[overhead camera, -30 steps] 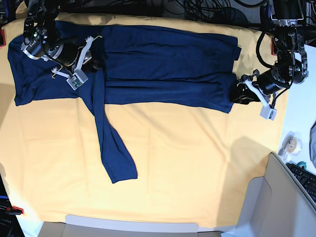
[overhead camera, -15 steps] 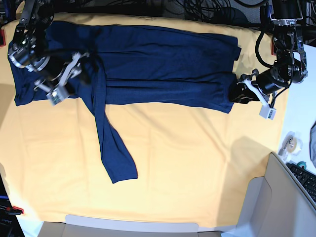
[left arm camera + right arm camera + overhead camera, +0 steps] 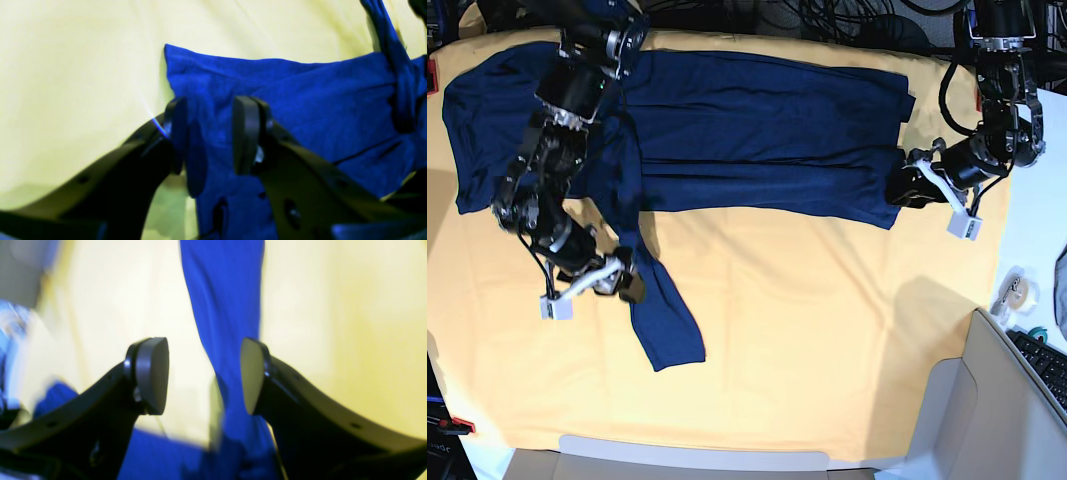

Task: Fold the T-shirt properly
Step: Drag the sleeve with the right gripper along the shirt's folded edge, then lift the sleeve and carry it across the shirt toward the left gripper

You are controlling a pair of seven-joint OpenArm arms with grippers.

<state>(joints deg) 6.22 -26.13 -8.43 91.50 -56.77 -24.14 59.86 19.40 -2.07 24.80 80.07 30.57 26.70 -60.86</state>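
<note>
The dark navy T-shirt [image 3: 757, 130] lies spread across the back of the yellow-orange cloth [image 3: 827, 330]. One long sleeve [image 3: 662, 320] trails toward the front. My right gripper [image 3: 627, 283] is open just above that sleeve. In the right wrist view its fingers [image 3: 151, 373] stand apart with the sleeve [image 3: 223, 290] running between them [image 3: 204, 376]. My left gripper [image 3: 899, 190] is at the shirt's right lower corner. In the left wrist view it [image 3: 210, 133] is open, with its fingers astride the shirt's edge [image 3: 300, 100].
A roll of tape [image 3: 1014, 290] and a keyboard [image 3: 1042, 365] lie on the white surface at the right. A grey box [image 3: 972, 410] stands at the front right corner. Cables [image 3: 827, 20] run along the back edge.
My right arm has swung from the shirt's shoulder area down toward the front, to the trailing sleeve. My left arm has barely moved. The shirt lies as before.
</note>
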